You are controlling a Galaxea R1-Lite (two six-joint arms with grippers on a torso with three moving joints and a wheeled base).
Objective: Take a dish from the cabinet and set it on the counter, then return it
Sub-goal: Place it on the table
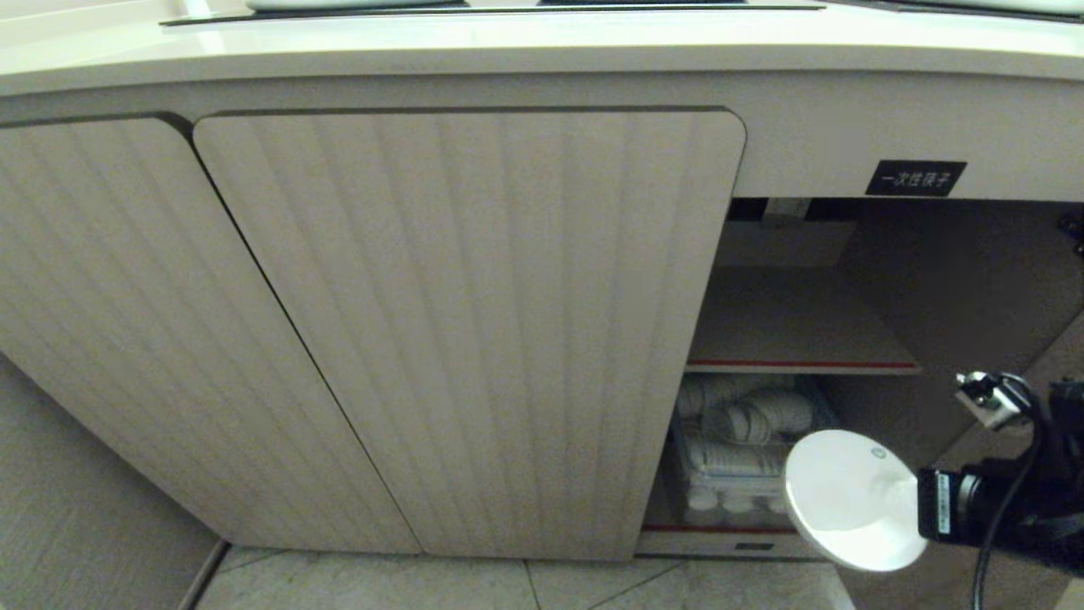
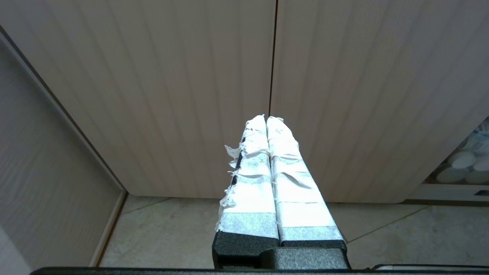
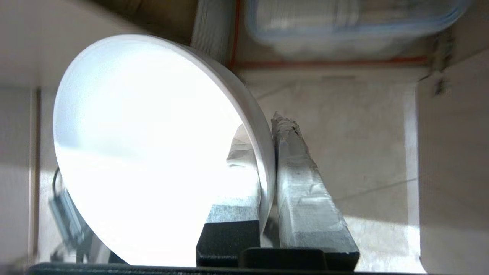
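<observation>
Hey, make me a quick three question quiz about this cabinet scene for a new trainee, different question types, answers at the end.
1. True or false: the right gripper pinches the dish by its rim, one finger inside and one outside.
2. Multiple choice: the clear bin of paper cups sits A) on the counter, B) on the cabinet's lower level, under the red-edged shelf, C) on the floor.
3. Fill in: the left gripper is ____ and holds nothing, facing two closed ribbed doors.

Key: 1 true; 2 B; 3 shut.
</observation>
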